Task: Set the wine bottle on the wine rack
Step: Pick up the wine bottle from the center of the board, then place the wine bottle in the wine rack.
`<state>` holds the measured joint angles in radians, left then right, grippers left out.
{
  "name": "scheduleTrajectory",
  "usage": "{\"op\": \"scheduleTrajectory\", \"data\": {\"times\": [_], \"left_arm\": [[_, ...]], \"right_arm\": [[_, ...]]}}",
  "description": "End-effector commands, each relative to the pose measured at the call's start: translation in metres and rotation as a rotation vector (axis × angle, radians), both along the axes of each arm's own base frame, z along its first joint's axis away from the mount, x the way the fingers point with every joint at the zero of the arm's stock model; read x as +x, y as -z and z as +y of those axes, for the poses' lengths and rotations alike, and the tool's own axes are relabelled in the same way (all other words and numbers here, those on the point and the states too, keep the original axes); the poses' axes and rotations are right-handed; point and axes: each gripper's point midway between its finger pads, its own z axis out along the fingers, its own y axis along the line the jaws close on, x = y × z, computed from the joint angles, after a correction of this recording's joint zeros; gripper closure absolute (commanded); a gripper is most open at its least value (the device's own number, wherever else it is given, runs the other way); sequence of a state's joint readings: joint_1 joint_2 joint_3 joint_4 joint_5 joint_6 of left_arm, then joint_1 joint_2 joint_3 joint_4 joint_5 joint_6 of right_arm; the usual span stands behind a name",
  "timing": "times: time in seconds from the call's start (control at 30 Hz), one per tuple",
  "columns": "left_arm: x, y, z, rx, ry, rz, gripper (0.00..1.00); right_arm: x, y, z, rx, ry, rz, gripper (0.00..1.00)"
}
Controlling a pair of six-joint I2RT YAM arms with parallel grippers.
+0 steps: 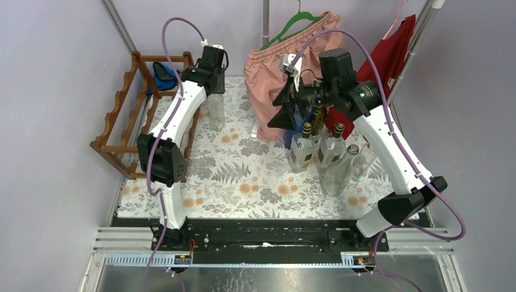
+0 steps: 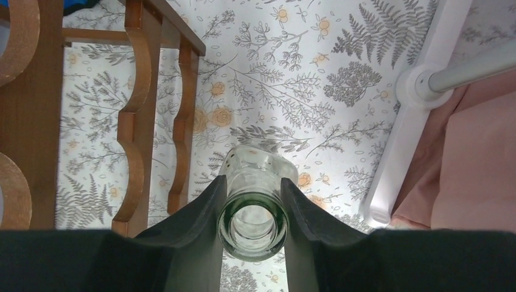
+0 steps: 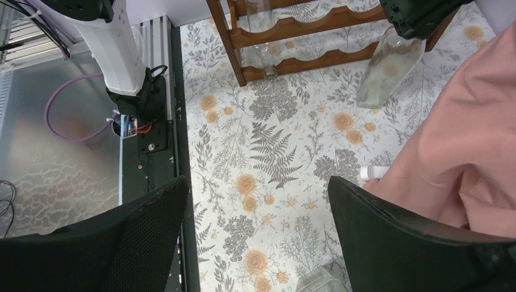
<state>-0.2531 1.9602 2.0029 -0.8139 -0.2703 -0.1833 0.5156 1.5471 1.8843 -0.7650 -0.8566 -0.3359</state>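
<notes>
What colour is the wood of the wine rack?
The wine rack is reddish-brown wood, clearest in the left wrist view.

The left gripper (image 2: 252,184) is squeezing the neck of a clear wine bottle (image 2: 258,163) between both fingers, with the open mouth facing the camera; the wine rack (image 2: 139,115) is standing just left of the gripper on the flowered cloth (image 2: 292,73); a white pole base (image 2: 420,91) and pink fabric (image 2: 481,164) are lying to its right.

Left arm (image 1: 176,118), right arm (image 1: 389,143): white links, black joint housings, purple cable (image 1: 182,19) looped along each. Right gripper (image 3: 255,201) black, textured.
</notes>
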Motion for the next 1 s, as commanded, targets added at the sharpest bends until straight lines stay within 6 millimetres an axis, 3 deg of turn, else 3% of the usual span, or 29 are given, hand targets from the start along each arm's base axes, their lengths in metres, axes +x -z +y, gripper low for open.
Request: {"op": "scheduleTrajectory", "data": {"times": [0.0,0.2,0.33,0.57,0.8,0.97], "left_arm": [[-0.007,-0.041,-0.016,0.129,0.04,-0.095,1.0],[-0.052,-0.084,-0.042,0.233,0.094,-0.226,1.0],[-0.083,-0.093,-0.058,0.26,0.16,-0.284,1.0],[-0.118,-0.072,-0.053,0.344,0.191,-0.268,1.0],[-0.136,-0.058,-0.035,0.499,0.175,-0.233,1.0],[-0.142,-0.045,-0.034,0.584,0.187,-0.204,1.0]], "right_arm": [[-0.01,-0.02,-0.005,0.046,-0.01,-0.041,0.07],[-0.003,-0.033,-0.017,0.034,0.039,-0.082,0.06],[0.009,-0.044,-0.03,0.043,0.097,-0.101,0.05],[0.03,-0.052,-0.041,0.095,0.154,-0.065,0.05],[0.037,-0.048,-0.043,0.097,0.163,-0.049,0.05],[0.041,-0.046,-0.042,0.103,0.164,-0.036,0.05]]}}
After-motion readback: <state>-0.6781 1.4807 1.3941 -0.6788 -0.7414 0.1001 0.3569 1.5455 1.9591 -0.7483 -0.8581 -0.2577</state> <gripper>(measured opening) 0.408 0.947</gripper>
